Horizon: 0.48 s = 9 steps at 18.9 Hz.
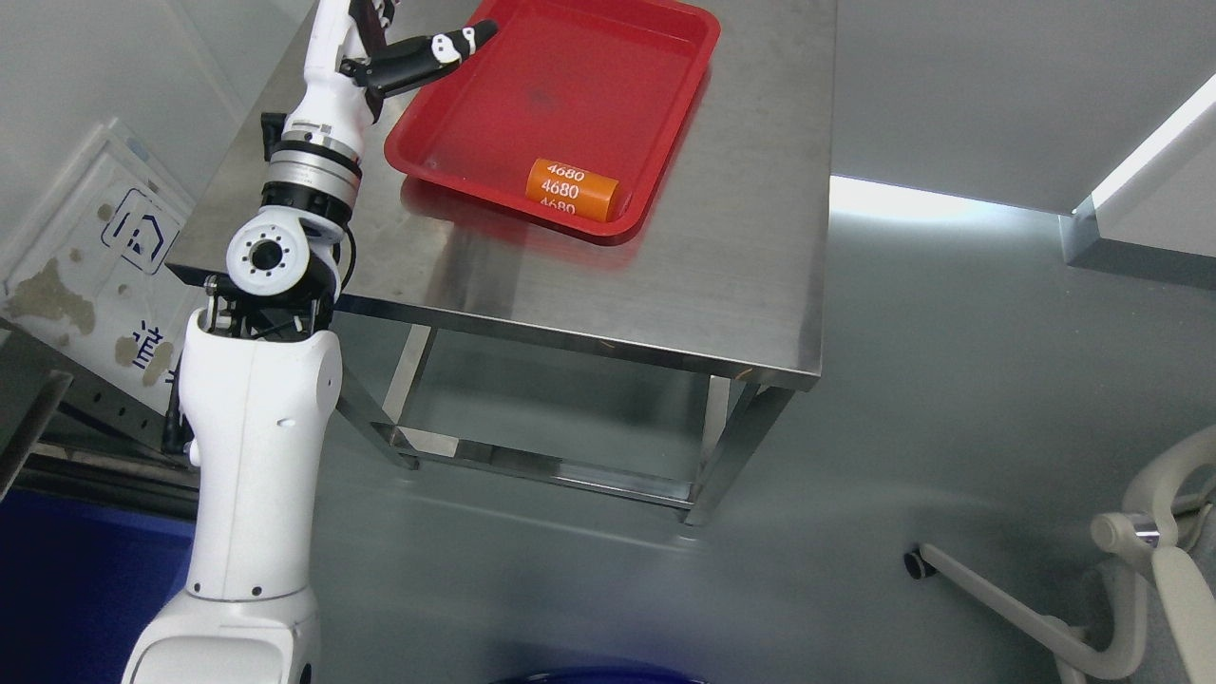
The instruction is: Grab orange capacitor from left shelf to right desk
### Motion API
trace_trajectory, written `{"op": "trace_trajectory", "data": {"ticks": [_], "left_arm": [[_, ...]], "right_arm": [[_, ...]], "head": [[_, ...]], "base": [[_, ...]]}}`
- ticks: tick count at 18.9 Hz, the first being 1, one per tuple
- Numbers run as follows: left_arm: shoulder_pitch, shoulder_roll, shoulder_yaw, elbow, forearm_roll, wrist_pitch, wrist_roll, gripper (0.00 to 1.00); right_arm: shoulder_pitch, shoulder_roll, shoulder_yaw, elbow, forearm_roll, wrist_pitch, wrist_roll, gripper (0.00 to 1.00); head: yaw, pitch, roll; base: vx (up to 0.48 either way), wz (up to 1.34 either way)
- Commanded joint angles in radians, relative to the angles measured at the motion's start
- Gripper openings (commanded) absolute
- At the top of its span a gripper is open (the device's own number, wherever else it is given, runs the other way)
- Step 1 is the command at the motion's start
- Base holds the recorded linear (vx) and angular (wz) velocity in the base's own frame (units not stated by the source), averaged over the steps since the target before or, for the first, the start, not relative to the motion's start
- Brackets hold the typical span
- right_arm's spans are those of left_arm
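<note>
Head view: the left hand [418, 57] hovers empty, fingers extended, over the red tray's [665, 152] far-left corner. The orange capacitor [573, 190] lies inside against the near rim. Withdraw without touching the tray.

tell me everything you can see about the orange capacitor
The orange capacitor is a short cylinder with a smooth, slightly glossy orange skin and "4680" printed in white, repeated in rows along its side. It lies on its side, tilted a little in the picture, inside the red tray near the tray's closest rim, resting on the tray floor. Nothing else touches it; the left hand is apart, over the tray's far left corner.
</note>
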Motion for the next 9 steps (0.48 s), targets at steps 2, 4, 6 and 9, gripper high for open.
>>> {"op": "trace_trajectory", "data": {"ticks": [2,4,6,9], "left_arm": [[0.142,0.07,0.178,-0.097,-0.01,-0.006,0.0,1.0],[0.191,0.093,0.178,-0.097,-0.01,-0.01,0.0,1.0],[0.207,0.095,0.18,-0.097,-0.01,-0.014,0.0,1.0],[0.207,0.095,0.178,-0.095,-0.01,-0.013,-0.002,1.0]], "right_arm": [[0.014,-0.017,-0.011,-0.034,0.0,0.0,0.0,1.0],[0.014,-0.017,-0.011,-0.034,0.0,0.0,0.0,1.0],[0.014,-0.017,-0.011,-0.034,0.0,0.0,0.0,1.0],[0.014,-0.017,-0.011,-0.034,0.0,0.0,0.0,1.0]], "head": [[0.0,0.0,0.0],[0.0,0.0,0.0],[0.0,0.0,0.0],[0.0,0.0,0.0]], "base": [[0.0,0.0],[0.0,0.0],[0.0,0.0],[0.0,0.0]]}}
